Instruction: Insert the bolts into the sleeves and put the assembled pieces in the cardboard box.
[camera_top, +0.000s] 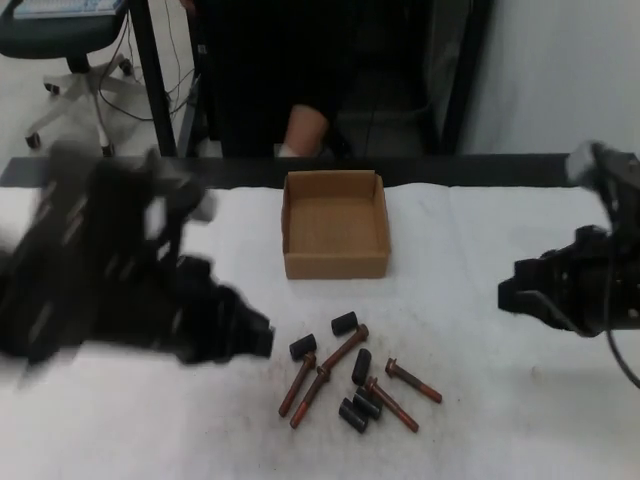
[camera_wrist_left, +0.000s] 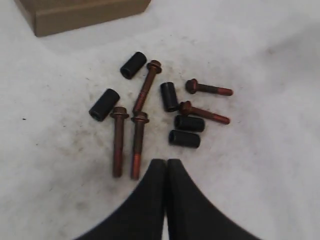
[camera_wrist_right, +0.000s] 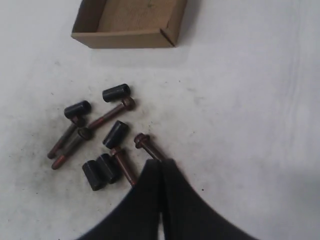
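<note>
Scattered on the white bench (camera_top: 500, 420) just short of the empty cardboard box (camera_top: 335, 265), bolts (camera_wrist_left: 118, 145) and black sleeves (camera_wrist_left: 104, 104), nearest the left claw (camera_wrist_left: 166, 162), pressed together, two bolts lying lengthwise toward it; right claw (camera_wrist_right: 161, 162) likewise pressed together, farther off.

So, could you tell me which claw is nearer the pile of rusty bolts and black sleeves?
Left. The left claw sits just beside the pile; the right claw hangs well off its other side.

White, faintly stained cloth (camera_top: 530, 430) covers the bench. Beyond its dark far edge (camera_top: 480, 168): wheeled office chair (camera_top: 72, 75) on pale floor (camera_top: 15, 105), black upright post (camera_top: 150, 75), white wall (camera_top: 560, 70).
</note>
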